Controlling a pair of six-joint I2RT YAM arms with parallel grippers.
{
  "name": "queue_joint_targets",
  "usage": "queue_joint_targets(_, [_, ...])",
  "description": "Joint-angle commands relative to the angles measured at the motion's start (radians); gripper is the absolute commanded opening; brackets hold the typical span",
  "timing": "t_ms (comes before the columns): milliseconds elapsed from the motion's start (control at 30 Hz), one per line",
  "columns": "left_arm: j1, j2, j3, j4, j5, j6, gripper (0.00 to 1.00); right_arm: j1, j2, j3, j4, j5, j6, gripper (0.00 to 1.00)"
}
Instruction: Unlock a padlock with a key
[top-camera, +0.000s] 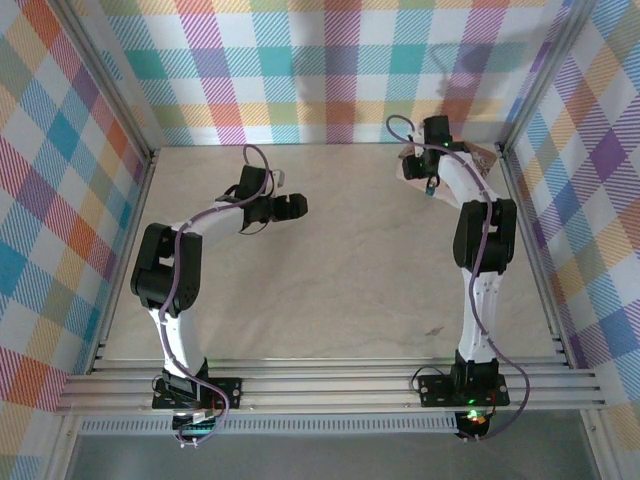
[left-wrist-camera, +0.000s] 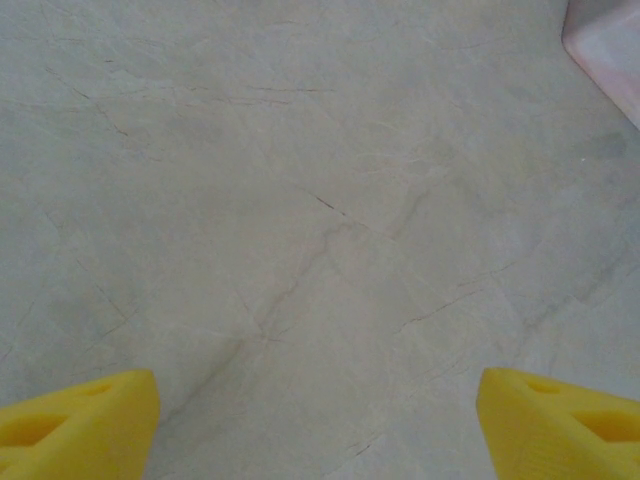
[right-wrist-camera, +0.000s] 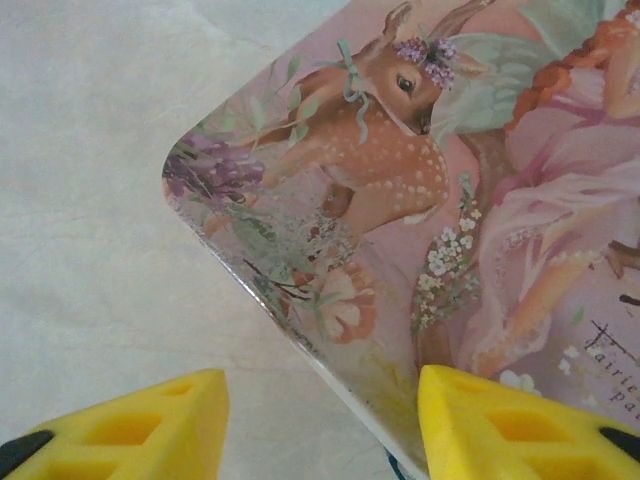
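From above, the left hand (top-camera: 298, 206) sits at 11 o'clock on the tabletop (top-camera: 330, 300); the right hand (top-camera: 432, 178), over the pink tin (top-camera: 408, 166) at 1 o'clock, is farther back; left wrist: hand open, holding nothing; right wrist: hand open, the tin's edge between its fingers (right-wrist-camera: 480, 425); a blue speck (right-wrist-camera: 393, 464) at 5 o'clock may be the padlock

Open tabletop (top-camera: 340, 270) mid-table; pink tin (right-wrist-camera: 450, 200) beneath right gripper (right-wrist-camera: 322, 405), far right
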Motion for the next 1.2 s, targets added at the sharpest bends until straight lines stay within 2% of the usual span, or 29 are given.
queue_joint_targets(0, [-0.006,-0.03,0.01,-0.041,0.0,0.006,0.82,0.031,-0.039,-0.087,-0.069,-0.117,-0.008,0.5])
queue_joint_targets(400, [-0.006,-0.161,-0.071,-0.092,-0.044,0.018,0.83,0.13,-0.22,-0.359,-0.015,-0.197,0.024,0.48])
queue_joint_targets(500, [-0.004,-0.188,-0.089,-0.113,-0.075,0.018,0.83,0.179,-0.258,-0.43,0.005,-0.251,0.065,0.48])
queue_joint_targets(667, [0.014,-0.244,-0.107,-0.16,-0.107,0.024,0.83,0.291,-0.327,-0.526,0.032,-0.273,0.131,0.47])
queue_joint_targets(967, [0.05,-0.335,-0.142,-0.242,-0.132,-0.018,0.85,0.455,-0.448,-0.596,0.022,-0.297,0.192,0.53])
queue_joint_targets(1067, [0.061,-0.34,-0.142,-0.255,-0.1,-0.046,0.85,0.467,-0.513,-0.619,0.032,-0.298,0.239,0.57])
queue_joint_targets(1167, [0.063,-0.327,-0.134,-0.246,-0.036,-0.066,0.84,0.467,-0.593,-0.645,0.048,-0.244,0.287,0.62])
